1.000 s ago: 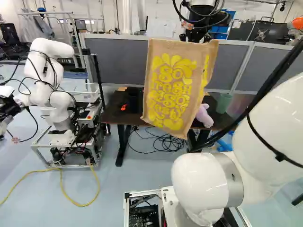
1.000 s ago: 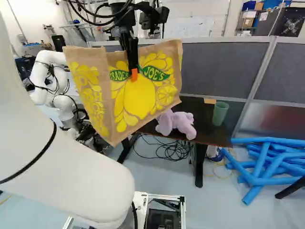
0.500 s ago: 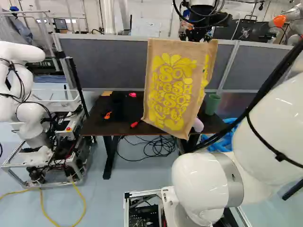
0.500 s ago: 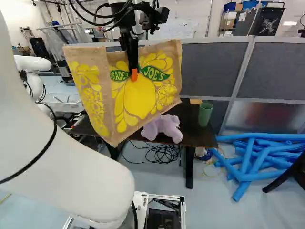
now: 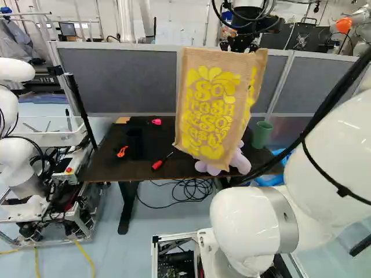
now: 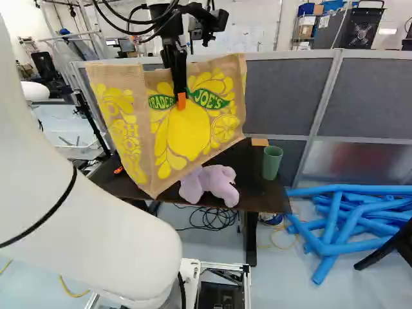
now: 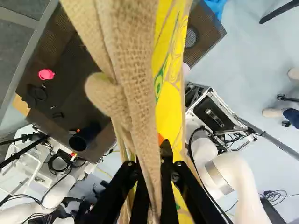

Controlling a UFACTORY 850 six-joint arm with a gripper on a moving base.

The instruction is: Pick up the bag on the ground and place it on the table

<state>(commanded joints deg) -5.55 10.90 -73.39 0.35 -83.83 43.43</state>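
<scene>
Pincer [image 7: 152, 159]: clenched on the bag [image 5: 208, 110] by its rim
Plush toy [image 6: 217, 181]: below pincer, might get shoved off table [image 6: 259, 196] if bag's lowered there

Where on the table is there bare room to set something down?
Bare tabletop shows between the pink object and red screwdriver, and between the purple plush and green cup. Crowded: orange object beside black cylinder; plush partly behind the bag.
</scene>
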